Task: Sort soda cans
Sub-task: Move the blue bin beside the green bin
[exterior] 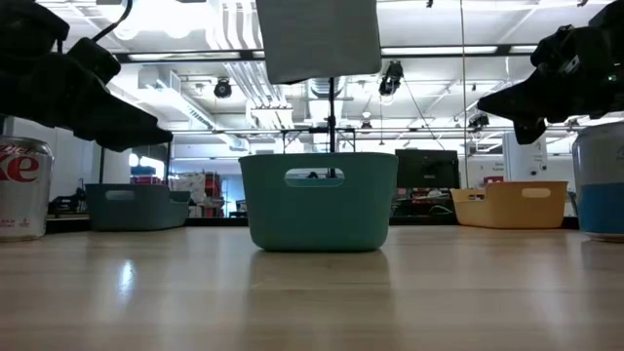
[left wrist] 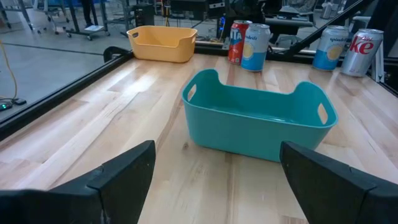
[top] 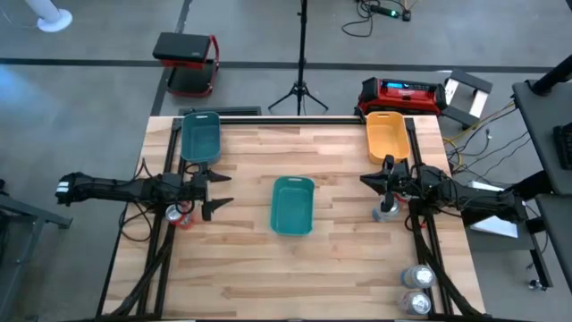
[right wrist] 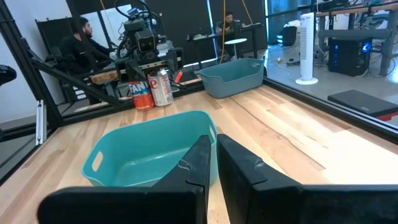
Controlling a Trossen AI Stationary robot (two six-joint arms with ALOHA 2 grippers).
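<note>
My left gripper (top: 222,190) hovers open over the table's left side, pointing at the middle teal tray (top: 292,204). Just behind it, two soda cans, one red (right wrist: 142,94) and one silver (right wrist: 163,87), stand upright on the table near the left edge (top: 179,215). My right gripper (top: 365,182) is shut on nothing at the right side and faces the same tray (right wrist: 149,152). A silver can (top: 386,211) stands beside it. Two more silver cans (top: 417,277) (top: 416,302) stand at the near right.
A second teal tray (top: 200,136) sits at the far left corner and an orange tray (top: 386,134) at the far right corner. Bare wood lies along the table's near edge. People sit at desks in the room beyond the table (right wrist: 78,40).
</note>
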